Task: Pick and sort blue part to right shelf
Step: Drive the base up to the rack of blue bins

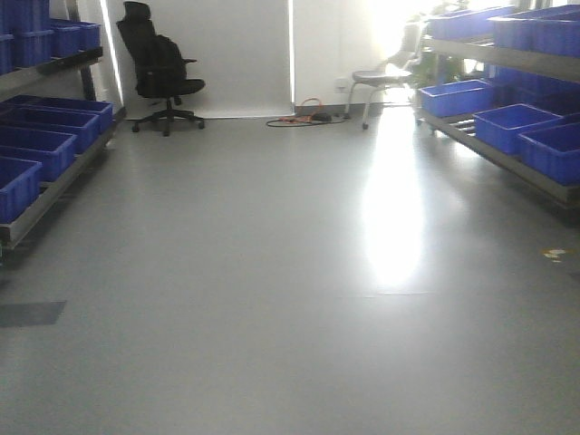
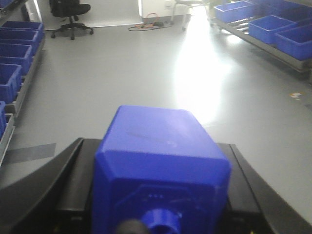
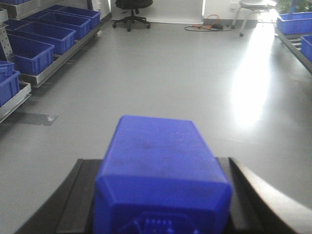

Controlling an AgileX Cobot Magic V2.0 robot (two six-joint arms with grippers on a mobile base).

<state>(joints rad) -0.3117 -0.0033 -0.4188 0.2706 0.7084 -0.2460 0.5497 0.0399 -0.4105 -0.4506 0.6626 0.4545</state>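
Observation:
In the left wrist view a solid-blue part (image 2: 158, 146) with a round knob toward the camera fills the lower middle, and my left gripper (image 2: 156, 165) is shut on it, black fingers (image 2: 68, 185) against both sides. The right wrist view shows a second blue part (image 3: 158, 156) with my right gripper (image 3: 158, 175) shut on it in the same way, fingers (image 3: 73, 195) hugging its sides. The right shelf (image 1: 494, 149), a steel rack with large blue tubs, runs along the right wall; it also shows as the rack (image 2: 273, 46) at the left wrist view's top right. Neither gripper appears in the front view.
A matching rack of blue tubs (image 1: 41, 149) lines the left wall. A black office chair (image 1: 161, 68) and a grey stool (image 1: 381, 82) stand at the far wall, with an orange cable (image 1: 304, 116) on the floor between them. Grey floor (image 1: 272, 272) lies between the racks.

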